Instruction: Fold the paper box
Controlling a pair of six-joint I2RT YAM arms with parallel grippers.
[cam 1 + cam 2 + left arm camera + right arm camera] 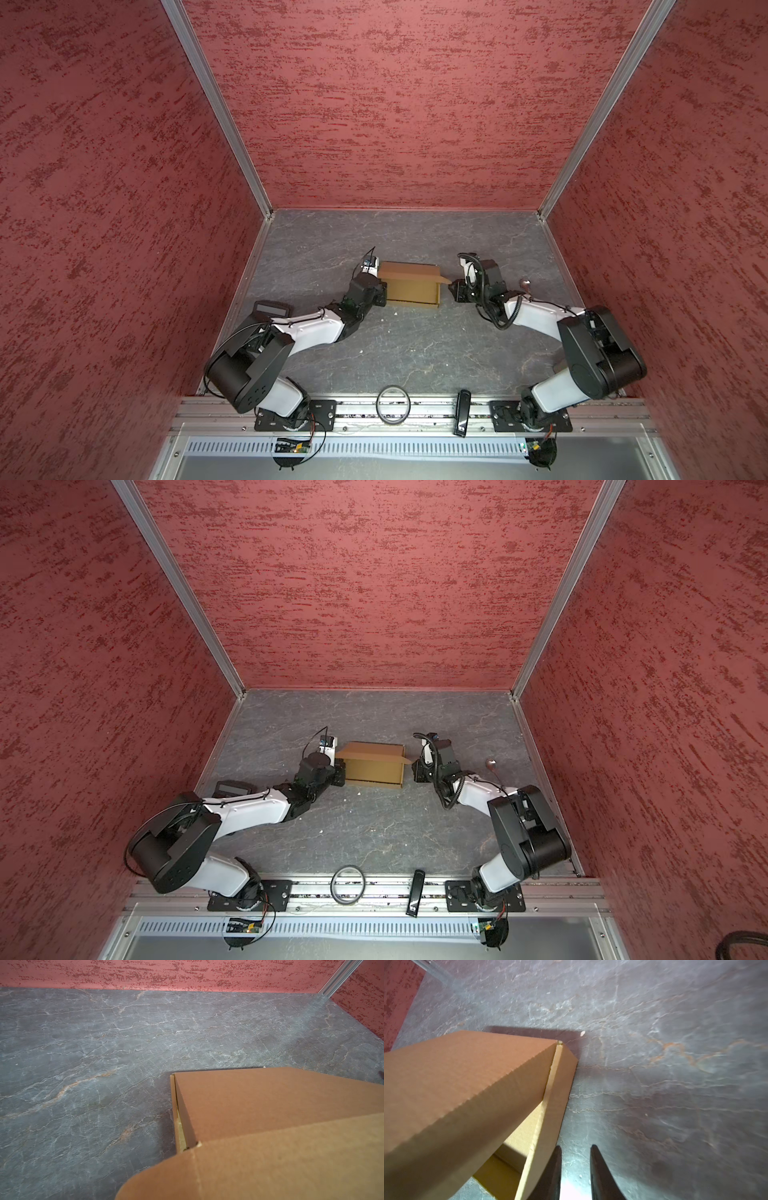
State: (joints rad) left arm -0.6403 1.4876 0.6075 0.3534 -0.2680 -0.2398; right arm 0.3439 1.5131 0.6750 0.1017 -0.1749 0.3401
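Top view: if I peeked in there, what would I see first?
The brown box catches the eye first, in the middle of the grey table with its lid partly up. The left gripper is right against one end of it. The right gripper sits just off a flap poking out of the other end. Speckled red walls stand all around.
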